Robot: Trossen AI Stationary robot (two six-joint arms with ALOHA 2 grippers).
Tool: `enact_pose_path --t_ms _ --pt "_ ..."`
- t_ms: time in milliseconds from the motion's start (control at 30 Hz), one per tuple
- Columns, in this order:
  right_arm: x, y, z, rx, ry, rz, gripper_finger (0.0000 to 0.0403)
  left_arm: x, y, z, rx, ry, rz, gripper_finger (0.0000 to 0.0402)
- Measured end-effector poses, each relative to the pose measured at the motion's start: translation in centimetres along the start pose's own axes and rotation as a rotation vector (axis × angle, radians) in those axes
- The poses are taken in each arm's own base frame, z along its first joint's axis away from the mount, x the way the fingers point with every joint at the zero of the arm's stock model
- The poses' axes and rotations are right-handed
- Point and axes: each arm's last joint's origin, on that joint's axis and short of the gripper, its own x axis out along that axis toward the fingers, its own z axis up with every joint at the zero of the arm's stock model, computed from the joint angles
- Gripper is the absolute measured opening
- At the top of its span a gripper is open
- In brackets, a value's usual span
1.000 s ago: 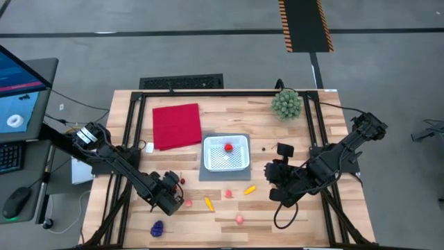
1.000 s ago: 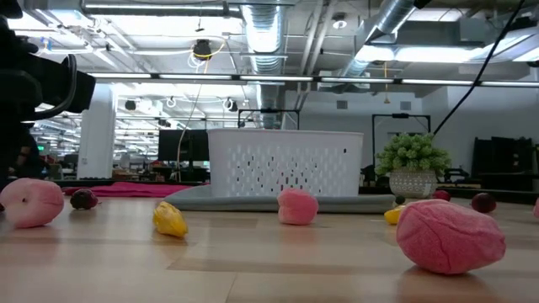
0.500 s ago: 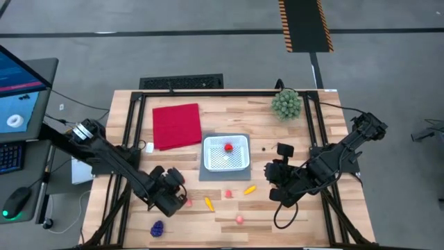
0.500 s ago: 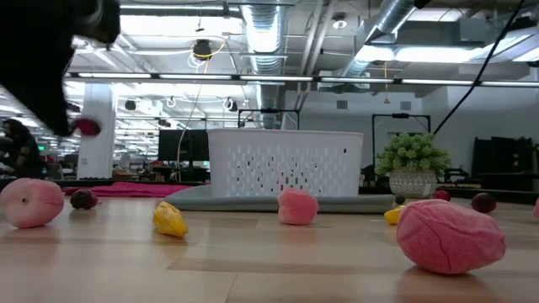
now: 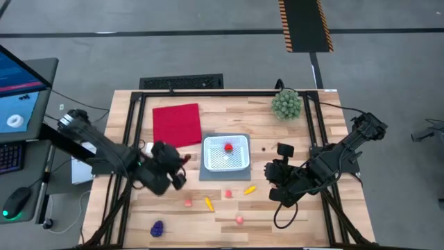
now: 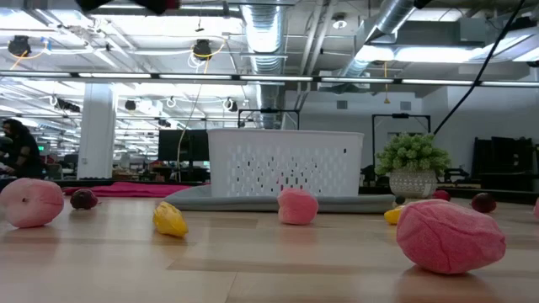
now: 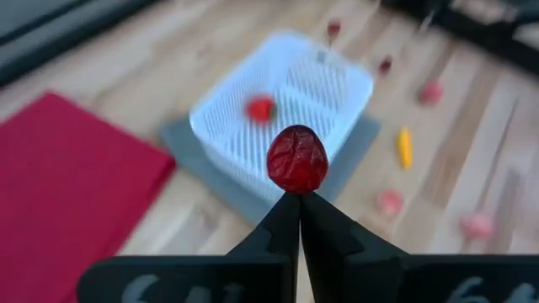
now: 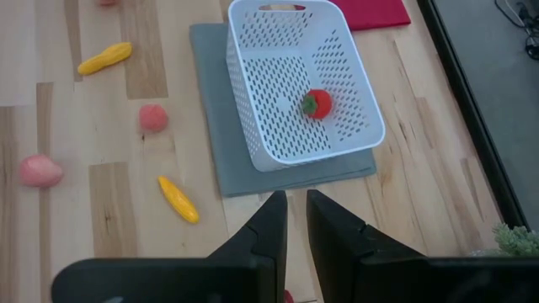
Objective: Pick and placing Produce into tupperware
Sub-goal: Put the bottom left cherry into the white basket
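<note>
Now the left gripper is up off the table, fingertips pinched tight on a small dark-red fruit, and the white tupperware lies just ahead of it on its grey mat, a red strawberry already inside. To do this well, I'd carry the fruit on until it is squarely over the mesh floor, not the near rim, then drop low before letting go so it doesn't bounce out. Further right, loose pieces lie on the boards near the container: a pink one, a yellow one. Far right, the right gripper waits, fingers slightly parted, holding nothing. A second ago the left gripper was low beside the pink fruit; it has risen and swung toward the container.
</note>
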Motion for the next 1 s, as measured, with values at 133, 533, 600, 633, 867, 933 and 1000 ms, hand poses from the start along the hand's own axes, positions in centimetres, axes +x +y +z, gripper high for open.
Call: enact_pose_path --t_ms 133,533,600,633,867,933,1000 --pt "0.0 0.0 0.0 0.0 0.0 0.0 0.007 -0.6 1.1 2.6 -0.027 -0.078 -0.069 0.0" --pt "0.0 0.0 0.0 0.0 0.0 0.0 0.007 0.5 2.3 8.2 0.009 -0.21 -0.327 0.0" --pt "0.0 0.0 0.0 0.0 0.0 0.0 0.007 0.8 2.5 8.9 0.02 -0.222 -0.379 0.0" --pt "0.0 0.0 0.0 0.0 0.0 0.0 0.007 0.9 2.6 9.2 0.023 -0.222 -0.402 0.0" --pt "0.0 0.0 0.0 0.01 -0.002 0.001 0.007 2.3 4.0 10.0 0.057 -0.242 -0.423 0.0" --pt "0.0 0.0 0.0 0.01 -0.002 0.001 0.007 3.2 4.5 9.8 0.053 -0.231 -0.439 0.0" --pt "0.0 0.0 0.0 0.01 -0.002 0.001 0.007 4.3 5.1 9.4 0.049 -0.21 -0.447 0.0"
